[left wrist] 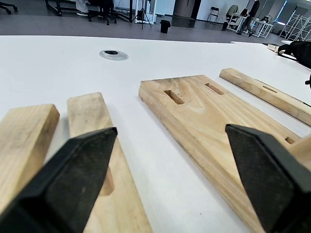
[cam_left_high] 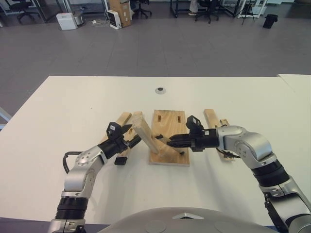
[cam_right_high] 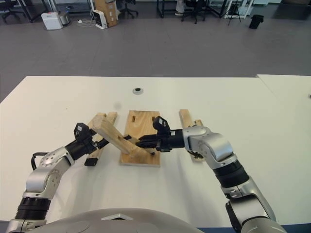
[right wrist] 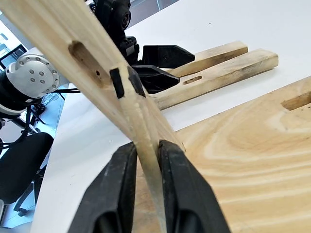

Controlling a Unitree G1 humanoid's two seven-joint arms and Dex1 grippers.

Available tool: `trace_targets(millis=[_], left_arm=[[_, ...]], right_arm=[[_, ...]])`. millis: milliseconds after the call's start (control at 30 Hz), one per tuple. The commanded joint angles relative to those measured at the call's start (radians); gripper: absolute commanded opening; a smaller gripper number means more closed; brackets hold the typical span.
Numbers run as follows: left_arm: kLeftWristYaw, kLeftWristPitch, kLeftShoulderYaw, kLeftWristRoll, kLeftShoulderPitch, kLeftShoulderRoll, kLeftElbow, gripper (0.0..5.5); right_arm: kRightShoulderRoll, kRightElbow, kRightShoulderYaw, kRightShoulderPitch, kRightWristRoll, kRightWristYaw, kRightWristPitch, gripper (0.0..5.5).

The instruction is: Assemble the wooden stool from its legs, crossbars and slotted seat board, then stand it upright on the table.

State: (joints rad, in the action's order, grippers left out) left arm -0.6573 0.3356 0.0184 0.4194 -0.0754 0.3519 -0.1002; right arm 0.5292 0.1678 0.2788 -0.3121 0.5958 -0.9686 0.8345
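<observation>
Over the near left part of the seat board point(cam_left_high: 167, 127), I have the right gripper point(cam_left_high: 172, 141) clamped tight on a thin crossbar point(right wrist: 141, 124), whose far end meets a tilted leg point(cam_left_high: 148, 133). I cannot tell whether that end is seated in the leg. The left gripper point(cam_left_high: 129, 137) stands wide apart and holds nothing. It sits just left of the seat board, beside the raised part of the leg. Two more legs point(cam_left_high: 123, 118) lie flat on the table point(cam_left_high: 73, 102) left of the seat board, and another leg point(cam_left_high: 211, 119) lies to its right. I judge the step in hand to be joining crossbar and leg. To do it well, first close the left gripper around the leg so it cannot swing. Next, line the crossbar end squarely with the slot point(right wrist: 80, 51). Then push straight along the crossbar, without levering. The thin piece may twist between the pads, so I would advance slowly and check alignment in the right wrist view.
</observation>
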Motion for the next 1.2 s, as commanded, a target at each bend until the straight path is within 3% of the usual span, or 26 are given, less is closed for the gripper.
trace_targets(millis=[33,233,500,567,767,833,1000,1200], left_arm=[[0.009,-0.010,-0.009,-0.015,-0.008,-0.010,0.002,4.15],[0.012,-0.016,-0.016,-0.020,-0.008,-0.016,0.007,4.15],[0.012,-0.018,-0.024,-0.022,0.033,-0.020,0.030,4.15],[0.009,-0.014,-0.038,-0.024,0.029,-0.023,0.020,4.15],[0.027,-0.015,-0.068,-0.022,-0.017,-0.045,-0.015,4.15],[0.033,-0.025,-0.061,-0.027,0.006,-0.046,0.008,4.15],[0.026,-0.048,-0.089,-0.064,0.039,-0.048,0.037,4.15],[0.035,-0.068,-0.082,-0.083,0.063,-0.055,0.073,4.15]], right_arm=[[-0.024,-0.017,-0.051,0.004,0.033,0.014,0.016,0.42],[-0.139,-0.240,-0.250,-0.053,0.038,0.199,-0.010,0.42],[-0.309,-0.432,-0.250,-0.067,-0.067,0.423,-0.032,0.42],[-0.332,-0.456,-0.264,-0.072,-0.080,0.437,-0.058,1.01],[-0.303,-0.423,-0.354,-0.097,-0.071,0.440,-0.111,2.24],[-0.290,-0.282,-0.395,-0.084,0.020,0.394,-0.064,2.24],[-0.109,0.122,-0.271,0.047,0.169,0.157,0.092,2.24],[-0.073,0.124,-0.263,0.079,0.118,0.191,0.063,2.24]])
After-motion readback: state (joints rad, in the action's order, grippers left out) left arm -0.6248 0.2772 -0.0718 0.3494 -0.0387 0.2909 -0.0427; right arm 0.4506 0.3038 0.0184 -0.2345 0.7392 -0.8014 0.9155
